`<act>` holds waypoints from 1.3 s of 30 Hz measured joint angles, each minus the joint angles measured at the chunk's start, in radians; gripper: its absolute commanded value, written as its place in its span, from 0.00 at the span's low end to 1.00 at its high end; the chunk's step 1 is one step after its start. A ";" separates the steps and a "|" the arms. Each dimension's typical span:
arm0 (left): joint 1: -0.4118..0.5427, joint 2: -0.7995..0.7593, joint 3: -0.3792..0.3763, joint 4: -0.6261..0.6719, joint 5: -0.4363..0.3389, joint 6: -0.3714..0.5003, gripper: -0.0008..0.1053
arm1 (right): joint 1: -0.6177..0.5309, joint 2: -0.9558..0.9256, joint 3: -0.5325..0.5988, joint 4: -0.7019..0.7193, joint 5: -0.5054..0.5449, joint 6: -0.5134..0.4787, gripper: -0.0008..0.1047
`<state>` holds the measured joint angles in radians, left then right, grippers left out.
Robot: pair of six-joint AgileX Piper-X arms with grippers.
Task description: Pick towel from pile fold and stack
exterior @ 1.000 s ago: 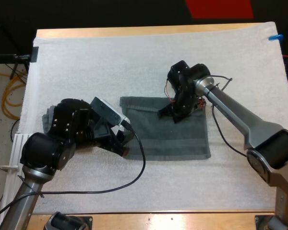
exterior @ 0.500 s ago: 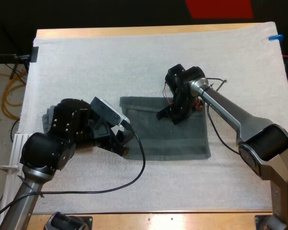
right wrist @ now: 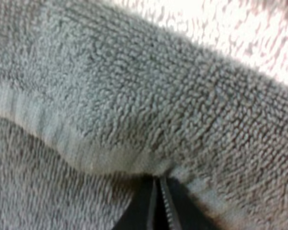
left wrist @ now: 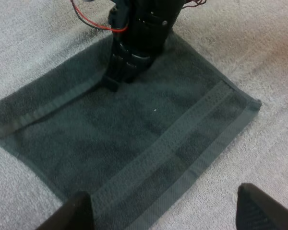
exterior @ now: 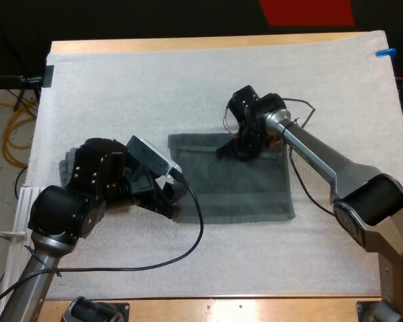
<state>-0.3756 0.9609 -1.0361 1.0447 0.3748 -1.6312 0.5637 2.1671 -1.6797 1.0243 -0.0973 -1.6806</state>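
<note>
Right hand [exterior: 222,153] at far edge of towel [exterior: 245,191]

Towel [exterior: 242,188]: matt terry cloth; mat [exterior: 188,87]: rough wht cloth.

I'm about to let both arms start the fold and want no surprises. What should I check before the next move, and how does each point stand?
1. Towel spread flat on the white mat: ok.
2. Left gripper open and clear of the towel, just off its near edge: ok.
3. Right gripper down at the towel's far hem and shut: ok.
4. Fabric actually caught in the right gripper: cannot tell; the hem bulges right at its tips.
5. Left gripper holding a towel corner for a two-arm fold: not ok; it grips nothing.
</note>
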 measured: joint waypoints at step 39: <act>0.000 0.000 0.000 0.023 0.000 0.000 0.58 | -0.051 -0.378 -0.007 -0.249 0.243 0.132 0.05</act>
<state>-0.3756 0.9609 -1.0361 1.0673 0.3748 -1.6312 0.5130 1.7895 -1.6872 0.7754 0.1458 -1.5484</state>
